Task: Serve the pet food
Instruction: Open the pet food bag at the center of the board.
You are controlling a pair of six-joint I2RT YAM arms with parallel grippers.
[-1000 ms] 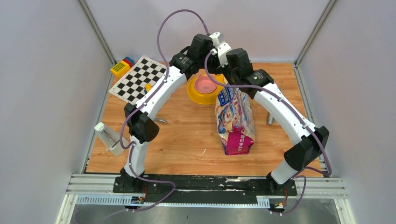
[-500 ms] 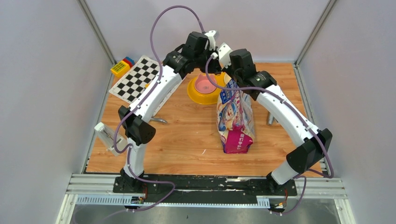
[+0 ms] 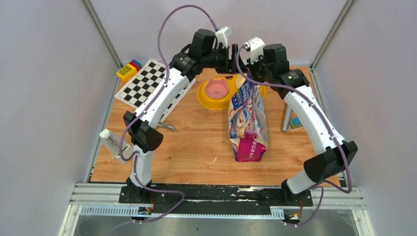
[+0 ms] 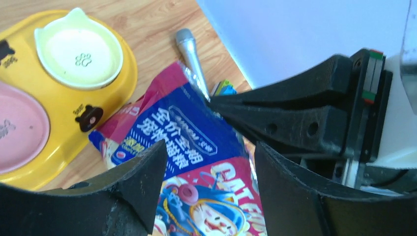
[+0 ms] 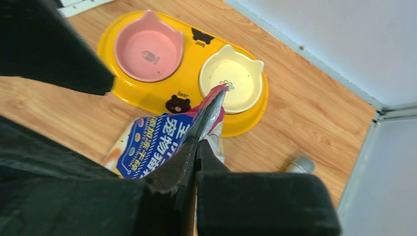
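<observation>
pet food bag (image 3: 247, 123) upright | right claw (image 5: 196, 143) pinching its top edge | left claw (image 4: 209, 153) spread alongside | both arms arched forward

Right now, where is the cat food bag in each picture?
Top external: the cat food bag is mid-table, just right of centre.
Left wrist: the cat food bag fills the lower middle.
Right wrist: the cat food bag runs from the centre to the lower left.
Shared landmark: the yellow feeder, by the bag's top in every view.
</observation>
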